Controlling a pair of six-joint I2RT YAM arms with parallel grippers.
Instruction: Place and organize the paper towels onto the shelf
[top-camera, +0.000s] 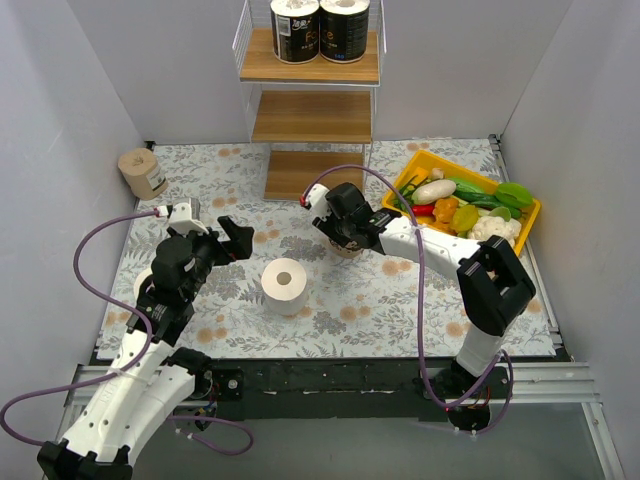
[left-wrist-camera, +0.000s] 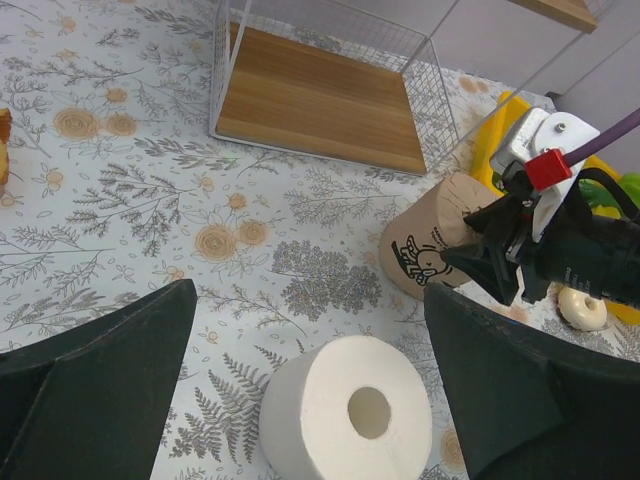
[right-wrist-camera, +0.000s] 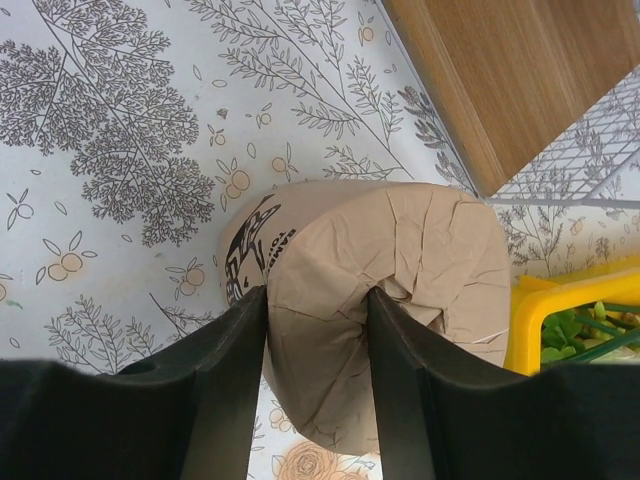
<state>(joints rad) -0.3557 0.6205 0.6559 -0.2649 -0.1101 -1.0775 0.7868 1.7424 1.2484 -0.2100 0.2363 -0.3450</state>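
The shelf (top-camera: 312, 115) stands at the back centre, with two black-wrapped paper towels (top-camera: 320, 28) on its top board. My right gripper (top-camera: 345, 238) is shut on a tan-wrapped roll (right-wrist-camera: 420, 250) just in front of the shelf's bottom board (right-wrist-camera: 500, 70). One finger sits in the roll's core and the other outside its wall. The roll also shows in the left wrist view (left-wrist-camera: 430, 245). My left gripper (left-wrist-camera: 310, 390) is open, its fingers wide apart above and behind a white roll (left-wrist-camera: 350, 415), which stands upright at the mat's centre (top-camera: 285, 285). A second tan roll (top-camera: 143, 172) stands at the back left.
A yellow tray of vegetables (top-camera: 525, 228) lies at the back right, close to my right arm. Grey walls close in the floral mat (top-camera: 350, 300) on three sides. The shelf's middle and bottom boards are bare.
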